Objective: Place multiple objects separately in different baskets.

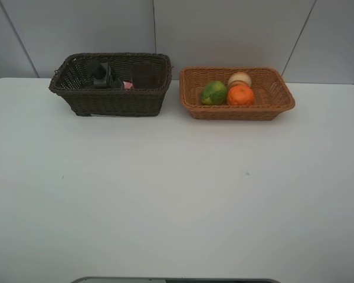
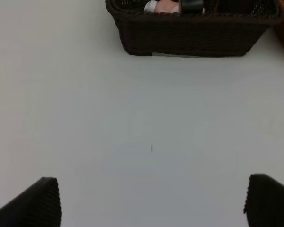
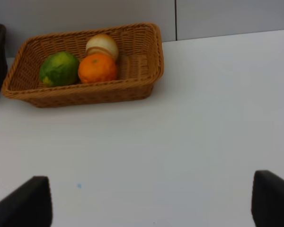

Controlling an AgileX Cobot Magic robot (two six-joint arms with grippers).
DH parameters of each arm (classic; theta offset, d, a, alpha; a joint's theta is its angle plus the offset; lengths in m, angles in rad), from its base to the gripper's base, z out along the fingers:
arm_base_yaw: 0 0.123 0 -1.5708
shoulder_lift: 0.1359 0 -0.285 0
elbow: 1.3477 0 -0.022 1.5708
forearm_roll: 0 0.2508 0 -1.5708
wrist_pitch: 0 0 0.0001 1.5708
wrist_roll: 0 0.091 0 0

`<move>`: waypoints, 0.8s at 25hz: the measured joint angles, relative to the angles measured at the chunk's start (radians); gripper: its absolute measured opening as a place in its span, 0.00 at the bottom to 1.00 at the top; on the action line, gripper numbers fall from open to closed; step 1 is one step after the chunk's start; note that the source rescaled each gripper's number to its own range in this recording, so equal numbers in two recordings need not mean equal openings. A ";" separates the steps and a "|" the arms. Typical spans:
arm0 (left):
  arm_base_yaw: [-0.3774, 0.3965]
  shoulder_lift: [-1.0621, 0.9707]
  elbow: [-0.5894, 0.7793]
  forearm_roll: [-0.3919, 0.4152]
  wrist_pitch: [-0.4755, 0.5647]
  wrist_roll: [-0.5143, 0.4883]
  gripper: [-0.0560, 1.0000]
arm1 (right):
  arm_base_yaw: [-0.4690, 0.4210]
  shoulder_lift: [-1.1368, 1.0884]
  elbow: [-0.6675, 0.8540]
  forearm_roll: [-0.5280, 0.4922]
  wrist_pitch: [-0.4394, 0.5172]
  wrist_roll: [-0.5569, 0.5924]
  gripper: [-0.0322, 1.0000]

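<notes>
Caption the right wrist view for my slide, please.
Open right gripper above the table, facing the tan basket holding lime, orange and peach.

dark basket (image 2: 189,35) cropped, contents (image 1: 109,76) half-hidden

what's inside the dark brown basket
Dark basket: a dark green bottle and a pink bottle show. Anything lower is hidden by the wall.

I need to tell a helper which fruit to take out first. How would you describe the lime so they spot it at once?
Look at the white table and find the shallow orange-tan basket, to the right of the dark brown basket. Three round fruits sit together inside it. The lime is the leftmost, beside the orange, and the only green one.
</notes>
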 joint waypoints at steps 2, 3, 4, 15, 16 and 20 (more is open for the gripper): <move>-0.001 0.000 0.000 0.000 0.000 0.000 1.00 | 0.000 0.000 0.000 0.000 0.000 0.000 0.83; -0.007 0.000 0.000 0.000 0.000 0.000 1.00 | 0.000 0.000 0.000 0.000 0.000 0.000 0.83; -0.019 0.000 0.000 0.000 0.000 0.000 1.00 | 0.000 0.000 0.000 0.000 0.000 0.000 0.83; -0.049 0.000 0.000 -0.001 0.000 0.000 1.00 | 0.000 0.000 0.000 0.000 0.000 0.000 0.83; -0.049 0.000 0.000 -0.001 0.000 0.000 1.00 | 0.000 0.000 0.000 0.000 0.000 0.000 0.83; -0.049 0.000 0.000 -0.001 0.000 0.000 1.00 | 0.000 0.000 0.000 0.000 0.000 0.000 0.83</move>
